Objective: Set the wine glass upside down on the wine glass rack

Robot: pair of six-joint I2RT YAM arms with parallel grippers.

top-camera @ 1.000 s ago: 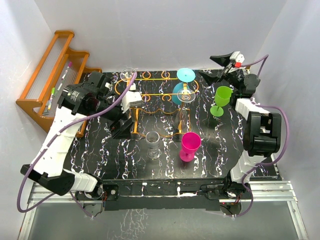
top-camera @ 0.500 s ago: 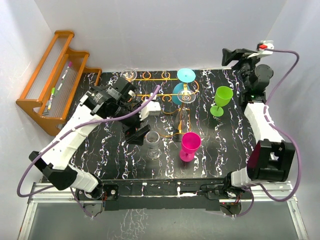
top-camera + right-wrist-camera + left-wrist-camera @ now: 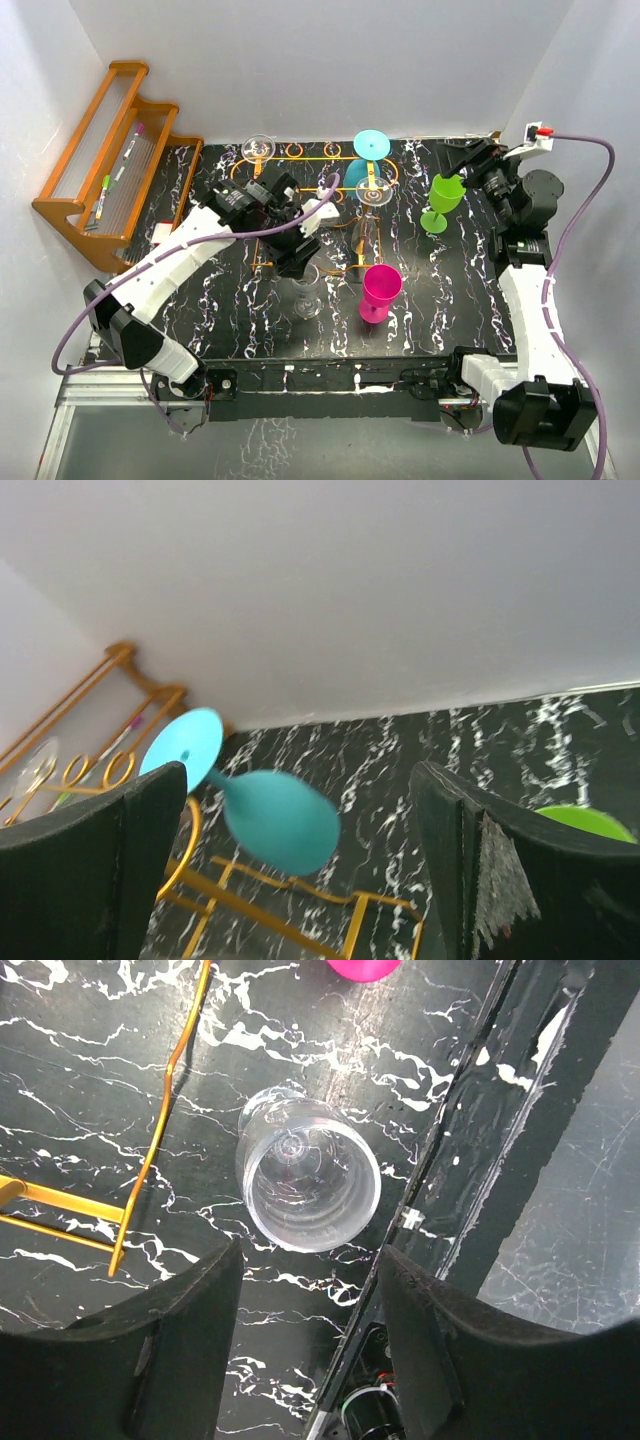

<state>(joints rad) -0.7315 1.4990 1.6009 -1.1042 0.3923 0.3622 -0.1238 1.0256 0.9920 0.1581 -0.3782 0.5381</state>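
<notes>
Now hangs with the left gripper partly open, straight above the clear wine glass (upright, probably untouched), just beside the wine glass rack. Differs from half a second ago: then short of the glass, now centred over it, so ready for descending and grasping. Keeps the right gripper open, far off.

wine glass open above, rack just beside, pink cup near

We note teal wine glass base-up on orange wire rack near bench back edge; green cup rim at right.
</notes>
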